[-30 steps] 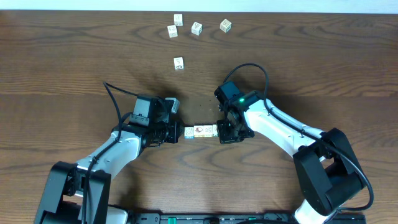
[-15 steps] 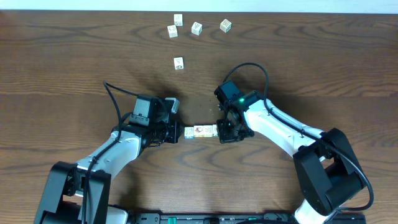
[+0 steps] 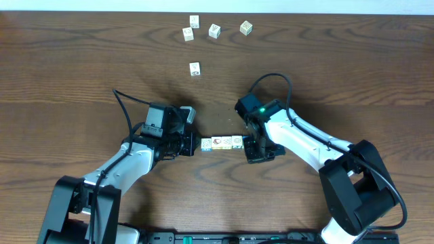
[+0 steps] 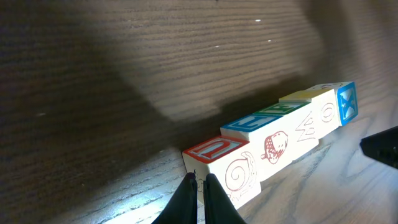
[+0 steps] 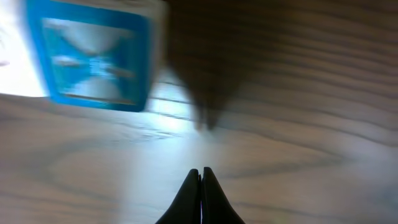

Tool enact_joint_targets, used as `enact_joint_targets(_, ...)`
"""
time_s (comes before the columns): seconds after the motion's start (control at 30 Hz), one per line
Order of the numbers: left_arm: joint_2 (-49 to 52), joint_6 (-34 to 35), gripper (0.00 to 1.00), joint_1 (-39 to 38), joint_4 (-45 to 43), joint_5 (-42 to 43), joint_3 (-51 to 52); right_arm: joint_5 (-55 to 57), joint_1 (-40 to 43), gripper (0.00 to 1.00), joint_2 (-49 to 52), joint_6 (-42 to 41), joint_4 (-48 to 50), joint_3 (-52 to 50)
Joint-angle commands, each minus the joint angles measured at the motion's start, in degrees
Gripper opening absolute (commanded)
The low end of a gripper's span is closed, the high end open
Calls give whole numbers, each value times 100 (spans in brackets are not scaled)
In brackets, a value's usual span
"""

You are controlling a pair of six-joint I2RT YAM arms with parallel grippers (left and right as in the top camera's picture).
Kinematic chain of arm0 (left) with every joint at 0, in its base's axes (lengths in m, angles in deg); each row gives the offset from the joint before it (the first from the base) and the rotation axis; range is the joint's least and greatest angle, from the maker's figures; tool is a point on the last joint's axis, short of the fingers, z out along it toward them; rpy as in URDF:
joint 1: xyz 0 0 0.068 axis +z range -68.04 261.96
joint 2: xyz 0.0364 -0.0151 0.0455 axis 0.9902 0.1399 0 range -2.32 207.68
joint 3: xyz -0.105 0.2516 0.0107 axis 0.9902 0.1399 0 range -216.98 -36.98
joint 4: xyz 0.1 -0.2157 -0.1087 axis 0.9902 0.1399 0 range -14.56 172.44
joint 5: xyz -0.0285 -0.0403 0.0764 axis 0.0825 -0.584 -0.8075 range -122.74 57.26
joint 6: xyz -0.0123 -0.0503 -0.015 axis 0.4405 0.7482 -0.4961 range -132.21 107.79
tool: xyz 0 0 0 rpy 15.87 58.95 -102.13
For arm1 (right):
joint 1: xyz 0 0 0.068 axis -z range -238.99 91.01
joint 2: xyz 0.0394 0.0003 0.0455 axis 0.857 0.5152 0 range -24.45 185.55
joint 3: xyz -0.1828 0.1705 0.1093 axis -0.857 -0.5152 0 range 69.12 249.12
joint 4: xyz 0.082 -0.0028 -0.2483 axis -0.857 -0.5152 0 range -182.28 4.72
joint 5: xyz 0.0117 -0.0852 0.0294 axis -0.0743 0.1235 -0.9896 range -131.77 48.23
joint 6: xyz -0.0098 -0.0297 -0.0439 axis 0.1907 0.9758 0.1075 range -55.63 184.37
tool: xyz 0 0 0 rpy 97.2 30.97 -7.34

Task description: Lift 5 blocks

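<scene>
The blocks [image 3: 222, 142] lie end to end in a short row on the table between my two grippers. In the left wrist view the row of blocks [image 4: 273, 143] runs from a red-edged cube with a spiral to the blue X cube [image 4: 346, 102]. My left gripper [image 4: 200, 181] is shut, its tips pressed against the row's near end; from overhead the left gripper [image 3: 196, 144] sits at the row's left end. My right gripper [image 5: 200, 172] is shut on nothing, apart from the blue X cube [image 5: 93, 59]. From overhead the right gripper [image 3: 250, 151] is just right of and below the row.
Other whitish cubes sit far back on the table: three in a loose group [image 3: 188, 32], [image 3: 214, 30], [image 3: 246, 28], one behind them [image 3: 194, 21], and one nearer [image 3: 194, 68]. The wooden table [image 3: 81, 74] stretches left and right.
My right gripper has pulled away from the row's right end, moving right and toward the front edge. The blue X end now shows. The left arm and the row have not moved.
</scene>
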Motion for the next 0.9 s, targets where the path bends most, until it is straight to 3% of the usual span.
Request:
enact_joint_targets(0.0,-9,-15,7,20,37,-26,39,660,59,1,-4,-216,-33,61)
enact_joint_targets(0.33,-9,-35,7,20,168,-590,39,660,494,1,-4,-221,302,61)
enact_joint_targets(0.87,-9,133,7,20,157,-1071,39,140,501,1,-4,-238,817,61)
